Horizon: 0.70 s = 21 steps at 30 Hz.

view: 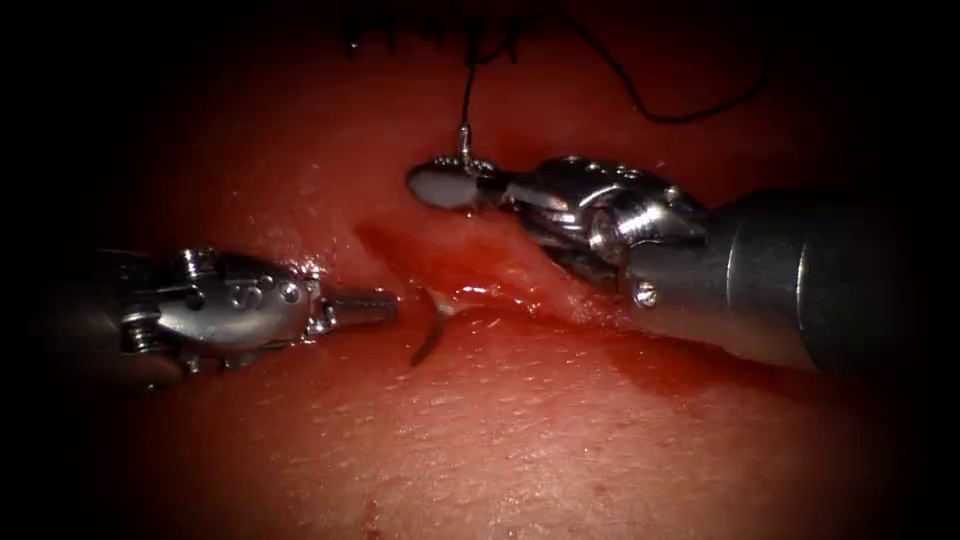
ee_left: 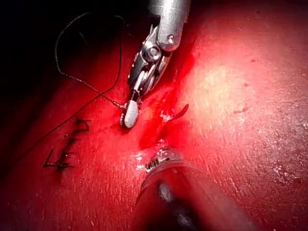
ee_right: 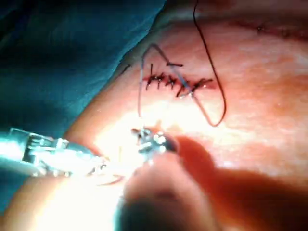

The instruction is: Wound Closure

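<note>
Endoscope view shows the right pincer point(view: 440, 187) clamped on the needle's point(view: 430, 335) thread end while the left pincer point(view: 385, 305), closed and empty, sits beside the needle stuck in the tissue point(view: 560, 440).

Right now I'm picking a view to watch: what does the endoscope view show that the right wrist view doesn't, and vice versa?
Endoscope: the needle rising from the cut, its thread end gripped by the right tool; the left tool beside it, shut, holding nothing. Right wrist: a teal drape. Both: the thread, finished stitches and both tools.
</note>
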Available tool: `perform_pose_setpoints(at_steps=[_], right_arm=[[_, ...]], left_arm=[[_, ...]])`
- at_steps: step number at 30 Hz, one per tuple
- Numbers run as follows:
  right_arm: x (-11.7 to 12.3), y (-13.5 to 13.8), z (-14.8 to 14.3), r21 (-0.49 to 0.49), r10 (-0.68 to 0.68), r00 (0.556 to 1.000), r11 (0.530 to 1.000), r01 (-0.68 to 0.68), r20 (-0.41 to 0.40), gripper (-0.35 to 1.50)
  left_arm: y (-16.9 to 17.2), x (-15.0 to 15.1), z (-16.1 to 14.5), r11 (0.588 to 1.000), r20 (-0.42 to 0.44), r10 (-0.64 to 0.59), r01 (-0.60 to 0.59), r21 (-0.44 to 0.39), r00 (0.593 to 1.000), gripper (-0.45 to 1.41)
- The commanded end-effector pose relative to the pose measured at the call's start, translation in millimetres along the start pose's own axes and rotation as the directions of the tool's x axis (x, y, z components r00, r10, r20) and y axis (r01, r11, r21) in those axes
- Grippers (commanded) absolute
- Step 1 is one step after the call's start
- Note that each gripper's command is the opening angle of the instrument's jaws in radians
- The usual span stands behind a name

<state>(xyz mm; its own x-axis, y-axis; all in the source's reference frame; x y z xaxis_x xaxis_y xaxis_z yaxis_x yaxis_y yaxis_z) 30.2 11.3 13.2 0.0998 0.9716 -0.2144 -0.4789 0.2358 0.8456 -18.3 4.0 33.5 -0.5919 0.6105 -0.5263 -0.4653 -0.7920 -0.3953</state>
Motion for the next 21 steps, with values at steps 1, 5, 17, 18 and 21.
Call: perform_pose_setpoints(at_steps=[1,5,17,18,21], right_arm=[[-0.1,-0.1,0.6,-0.002,0.002,1.0,1.0,-0.002,-0.001,-0.35],[1.2,0.5,0.6,0.004,-0.053,0.998,0.999,0.054,-0.041,-0.2],[6.4,5.3,-3.7,-0.028,-0.303,0.936,0.953,0.303,-0.177,1.33],[6.5,5.6,-4.2,-0.03,-0.303,0.935,0.953,0.303,-0.182,1.33],[6.8,6.1,-5.4,-0.046,-0.308,0.932,0.951,0.305,-0.194,1.31]], left_arm=[[0.2,0.0,0.8,1.0,0.0,0.0,0.0,-0.001,1.0,-0.35],[0.4,0.3,0.6,1.0,0.0,0.014,-0.014,-0.004,1.0,-0.3],[2.2,1.9,0.0,0.966,-0.161,0.245,-0.254,-0.041,0.956,-0.11],[2.1,1.9,0.0,0.963,-0.183,0.256,-0.267,-0.043,0.949,-0.08],[1.9,2.2,0.1,0.951,-0.219,0.294,-0.307,-0.029,0.93,0.1]])
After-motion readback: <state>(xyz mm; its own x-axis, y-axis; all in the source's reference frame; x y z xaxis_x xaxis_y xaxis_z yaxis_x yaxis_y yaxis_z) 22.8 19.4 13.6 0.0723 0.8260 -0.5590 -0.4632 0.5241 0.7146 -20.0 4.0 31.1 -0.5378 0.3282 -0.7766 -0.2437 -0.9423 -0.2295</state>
